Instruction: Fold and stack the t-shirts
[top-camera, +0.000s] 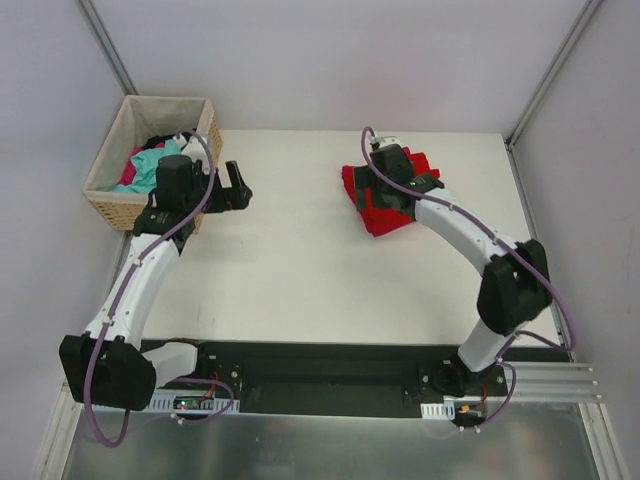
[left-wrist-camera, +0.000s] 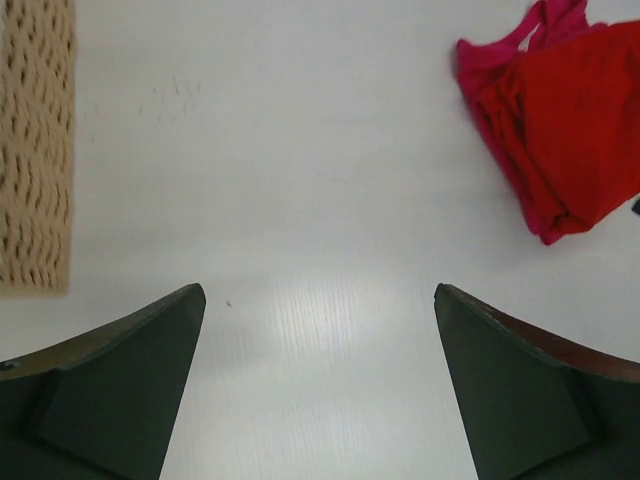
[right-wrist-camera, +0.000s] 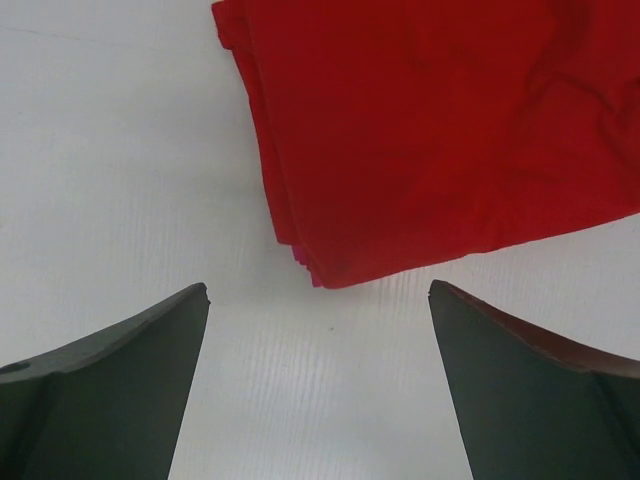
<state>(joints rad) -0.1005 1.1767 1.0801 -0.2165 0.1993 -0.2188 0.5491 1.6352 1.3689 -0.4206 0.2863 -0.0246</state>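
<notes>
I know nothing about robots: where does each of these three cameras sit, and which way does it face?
Top external: fixed above and behind, looking down on the table; left arm and right arm show whole.
Left wrist: on the left arm, facing down at bare table; its open left hand shows, basket at left.
Right wrist: on the right arm, facing down at the red t-shirt; its open right hand shows.
Shared: both wrist views catch the red t-shirt.
</notes>
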